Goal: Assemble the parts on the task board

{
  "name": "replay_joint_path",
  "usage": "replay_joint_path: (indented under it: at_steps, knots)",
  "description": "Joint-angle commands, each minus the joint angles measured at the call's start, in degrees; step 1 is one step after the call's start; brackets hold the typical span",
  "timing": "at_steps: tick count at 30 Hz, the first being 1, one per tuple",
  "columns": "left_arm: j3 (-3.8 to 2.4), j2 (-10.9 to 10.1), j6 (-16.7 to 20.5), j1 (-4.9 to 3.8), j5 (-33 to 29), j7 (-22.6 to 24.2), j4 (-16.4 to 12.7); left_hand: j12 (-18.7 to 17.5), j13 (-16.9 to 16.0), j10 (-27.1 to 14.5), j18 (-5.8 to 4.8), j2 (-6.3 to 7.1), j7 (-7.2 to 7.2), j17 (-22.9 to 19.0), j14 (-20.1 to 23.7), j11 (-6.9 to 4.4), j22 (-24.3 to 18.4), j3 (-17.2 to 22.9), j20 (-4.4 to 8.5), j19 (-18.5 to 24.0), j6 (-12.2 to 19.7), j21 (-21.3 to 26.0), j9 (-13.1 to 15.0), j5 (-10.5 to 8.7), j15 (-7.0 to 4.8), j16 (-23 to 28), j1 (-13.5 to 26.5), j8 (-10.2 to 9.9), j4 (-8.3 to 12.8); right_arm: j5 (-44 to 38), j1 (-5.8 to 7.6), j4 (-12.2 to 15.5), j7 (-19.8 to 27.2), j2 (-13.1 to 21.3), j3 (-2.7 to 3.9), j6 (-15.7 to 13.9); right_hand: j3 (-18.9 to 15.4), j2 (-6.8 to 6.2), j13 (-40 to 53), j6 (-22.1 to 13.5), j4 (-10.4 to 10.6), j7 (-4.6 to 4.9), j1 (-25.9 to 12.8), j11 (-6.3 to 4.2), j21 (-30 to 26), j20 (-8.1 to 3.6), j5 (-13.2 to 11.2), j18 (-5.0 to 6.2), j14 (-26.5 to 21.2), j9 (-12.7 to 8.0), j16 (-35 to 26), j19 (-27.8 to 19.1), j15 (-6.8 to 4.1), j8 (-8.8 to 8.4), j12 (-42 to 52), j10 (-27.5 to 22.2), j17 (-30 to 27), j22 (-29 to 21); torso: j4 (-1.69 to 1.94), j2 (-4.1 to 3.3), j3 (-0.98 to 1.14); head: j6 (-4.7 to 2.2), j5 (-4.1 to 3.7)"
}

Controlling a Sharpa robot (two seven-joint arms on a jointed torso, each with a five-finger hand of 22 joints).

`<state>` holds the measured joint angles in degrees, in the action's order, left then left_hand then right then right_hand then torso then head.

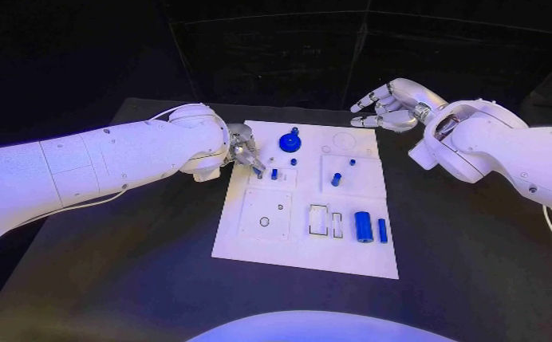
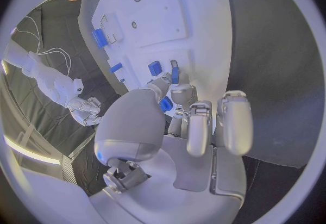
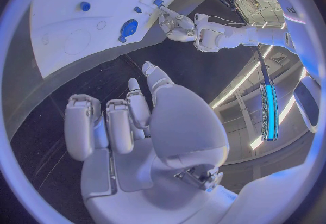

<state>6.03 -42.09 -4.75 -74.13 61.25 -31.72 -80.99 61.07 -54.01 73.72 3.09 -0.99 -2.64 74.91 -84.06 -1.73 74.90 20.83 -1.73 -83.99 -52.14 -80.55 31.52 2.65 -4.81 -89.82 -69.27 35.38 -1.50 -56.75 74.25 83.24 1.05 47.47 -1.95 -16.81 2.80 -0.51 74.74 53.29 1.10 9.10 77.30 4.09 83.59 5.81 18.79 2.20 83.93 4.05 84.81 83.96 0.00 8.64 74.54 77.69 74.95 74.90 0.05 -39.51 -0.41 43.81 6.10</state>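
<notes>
The left hand [image 1: 244, 151] pinches a small blue peg [image 2: 165, 105] over the task board's [image 1: 301, 256] left edge, likely light, stiff and slippery, best gripped by its sides; the right hand [image 1: 391, 105] hovers loosely spread, holding nothing.

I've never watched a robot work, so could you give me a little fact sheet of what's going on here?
Surface: black table
Task board: white plate, mid-table
Parts: blue pieces on the board, the largest a cylinder
Left hand: at the board's left edge, fingertips at a small blue part
Right hand: holds nothing, beyond the board's far right corner
</notes>
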Motion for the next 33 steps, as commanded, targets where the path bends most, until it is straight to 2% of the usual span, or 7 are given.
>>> replay_joint_path:
  at_steps: [1, 18, 33]
  knots:
    - [0.32, 0.11, -1.24, 0.50, 0.65, -0.23, -0.12, 0.28, -0.04, 0.30, -0.10, -0.36, 0.30, 15.09, -5.94, 0.01, 2.47, 4.37, 0.37, -0.72, -0.11, 0.26, 0.09, 0.16, -0.13, -0.18, 0.21, 0.47, 3.95, -0.06, 0.10, 0.03, 0.44, -0.03, 0.03, 0.22, 0.22, 0.15, -0.09, -0.24, 0.15, 0.05, -0.13, -0.08, -0.32, -0.29, 0.36, 0.61, 3.71, -0.07, -0.23, 0.04, -0.48, 0.20, -0.33, -0.31, 4.97, 1.75, 0.03, 0.03, 0.02, 0.12, -0.02]
    - [0.42, -0.12, -2.20, 0.78, 0.66, -0.47, -0.58, 0.28, -0.04, 0.31, -0.10, -0.34, 0.31, 15.09, -5.94, 0.01, 2.47, 4.42, 0.37, -0.72, -0.11, 0.26, 0.09, 0.16, -0.13, -0.18, 0.26, 0.49, 3.95, -0.06, 0.10, -0.10, 0.44, -0.13, 0.03, 0.45, 0.22, 0.15, -0.09, -0.24, 0.15, 0.05, -0.13, -0.08, -0.32, -0.29, 0.36, 0.61, 3.71, -0.07, -0.23, 0.04, -0.48, 0.20, -0.33, -0.31, 4.97, 1.75, 0.12, 0.03, -0.02, 0.32, 0.08]
    - [0.42, -0.29, -2.94, 0.81, 0.66, -0.61, -0.92, 0.40, -0.15, 0.40, -0.10, -0.16, 0.38, 15.09, -5.94, -0.04, 2.49, 4.92, 0.39, -0.73, -0.15, 0.26, 0.14, 0.17, -0.16, -0.18, 0.45, 0.66, 4.08, -0.06, 0.09, -0.28, 0.47, -0.32, 0.03, 0.63, 0.22, 0.15, -0.09, -0.24, 0.15, 0.05, -0.13, -0.08, -0.32, -0.29, 0.36, 0.61, 3.71, -0.07, -0.23, 0.04, -0.48, 0.20, -0.33, -0.31, 4.97, 1.75, 0.00, 0.02, 0.00, 0.50, 0.30]
